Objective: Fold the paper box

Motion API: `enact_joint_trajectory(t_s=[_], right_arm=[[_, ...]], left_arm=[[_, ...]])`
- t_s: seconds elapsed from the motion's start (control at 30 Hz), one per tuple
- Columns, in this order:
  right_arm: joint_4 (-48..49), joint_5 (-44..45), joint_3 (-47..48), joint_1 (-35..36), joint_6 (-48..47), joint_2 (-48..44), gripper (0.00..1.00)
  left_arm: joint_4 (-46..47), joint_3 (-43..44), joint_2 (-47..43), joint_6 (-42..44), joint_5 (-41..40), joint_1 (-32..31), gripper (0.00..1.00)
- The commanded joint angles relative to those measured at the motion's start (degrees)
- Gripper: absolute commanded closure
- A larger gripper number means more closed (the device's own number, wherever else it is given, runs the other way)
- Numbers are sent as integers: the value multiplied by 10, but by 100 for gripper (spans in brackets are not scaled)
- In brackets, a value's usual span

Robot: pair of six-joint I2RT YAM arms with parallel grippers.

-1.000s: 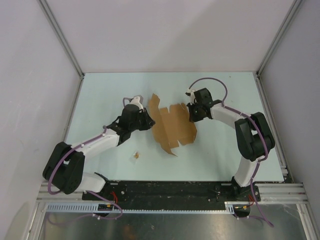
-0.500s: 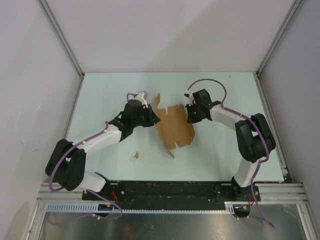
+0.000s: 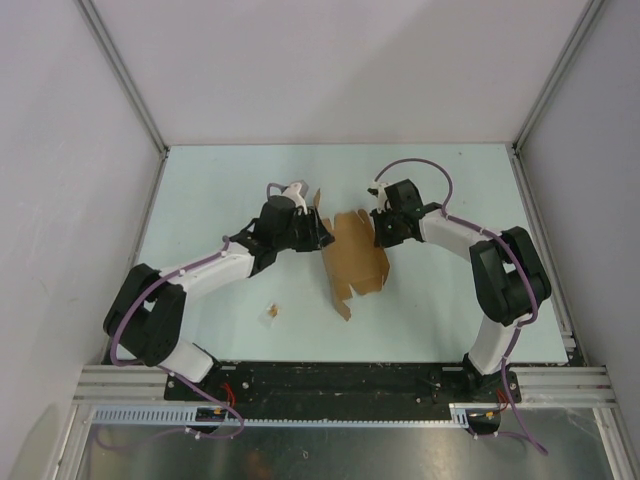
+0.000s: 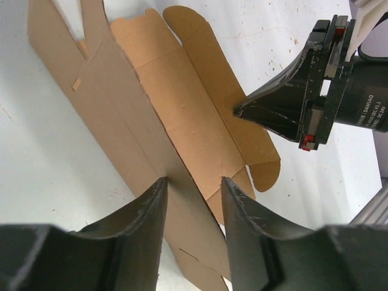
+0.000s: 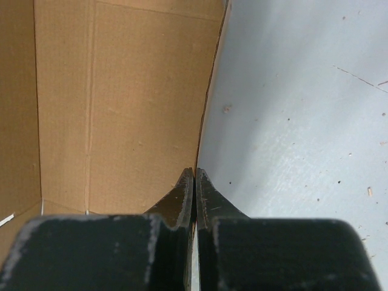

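Brown corrugated cardboard: flat die-cut sheet with tabs and rounded flaps, i.e. the paper box (image 3: 358, 258). Roughly mid-way across the pale blue-green tabletop (image 3: 220, 190), between the two arms. Mostly opened out and lying down. Left long panel tipped up off the surface along its crease.

Black two-finger left gripper (image 3: 318, 233): part open, straddling the raised left panel from the side. Same thing seen from its wrist camera: left gripper (image 4: 193, 200) with a clear gap between the fingers (image 4: 145, 212), cardboard crease running up through that gap, pads not visibly pressing on it. Reads as loose guiding, not a clamp; judgement only.

Black two-finger right gripper (image 3: 381, 233): closed tight, tips together, down on the right edge of the sheet by the rounded flaps. From the overhead-side angle, right gripper (image 4: 237, 111) touching the cardboard. From its own camera, right gripper (image 5: 194, 176) with the sheet edge running straight into the seam between the tips. Pinching or only pinning down: can't tell.

Progress: early.
- Done: one side wall started, partly raised.
- Left: other walls up, end flaps in, tabs tucked, box closed.
- No closed corner or locked tab visible anywhere.

Tiny brown cardboard scrap (image 3: 271, 313) near the left arm, well apart from the sheet. Not part of the job.
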Motion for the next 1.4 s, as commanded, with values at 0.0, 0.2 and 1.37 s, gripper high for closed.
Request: enact_joint_trajectory(t_s=[0.0, 0.2, 1.37], right_arm=[[-1, -24, -4, 10, 2, -22, 100], [0, -25, -5, 12, 2, -22, 100], [7, -28, -20, 16, 4, -30, 100]], left_arm=[[-4, 10, -1, 11, -8, -2, 51], [-13, -9, -26, 15, -22, -3, 40], [-35, -55, -121, 26, -41, -2, 0]])
